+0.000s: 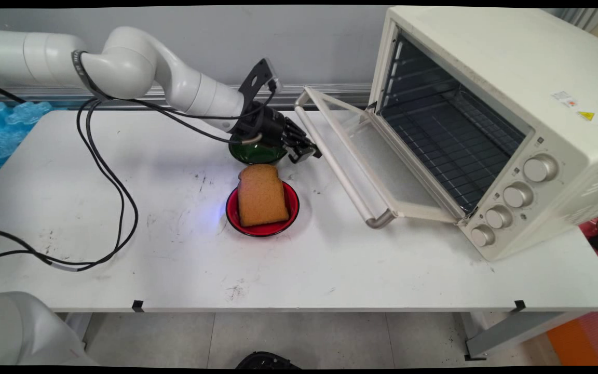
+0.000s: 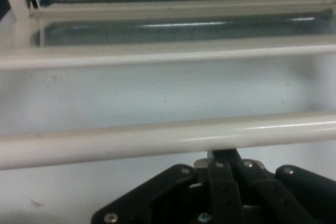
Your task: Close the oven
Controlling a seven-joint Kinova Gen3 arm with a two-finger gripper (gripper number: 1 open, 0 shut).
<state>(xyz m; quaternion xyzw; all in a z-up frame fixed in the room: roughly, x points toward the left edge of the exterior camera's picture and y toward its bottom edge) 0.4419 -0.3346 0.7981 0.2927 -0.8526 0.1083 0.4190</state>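
My black gripper (image 1: 310, 152) hovers low over the table, just left of the toaster oven's open door (image 1: 382, 161). In the hand view the fingers (image 2: 224, 157) are shut together with nothing between them. They sit right under the door's white handle bar (image 2: 168, 137), close to it or touching it. The handle (image 1: 333, 158) runs along the door's outer edge. A green bowl (image 1: 257, 154) sits beneath my wrist, partly hidden by it. In front of it a slice of brown bread (image 1: 261, 196) lies on a red plate (image 1: 291, 205).
The cream toaster oven (image 1: 496, 114) fills the table's right side, with its wire racks (image 1: 449, 140) visible inside and knobs (image 1: 517, 195) on the front. Black cables (image 1: 117, 208) loop across the table's left half. Blue material (image 1: 3, 130) lies past the left edge.
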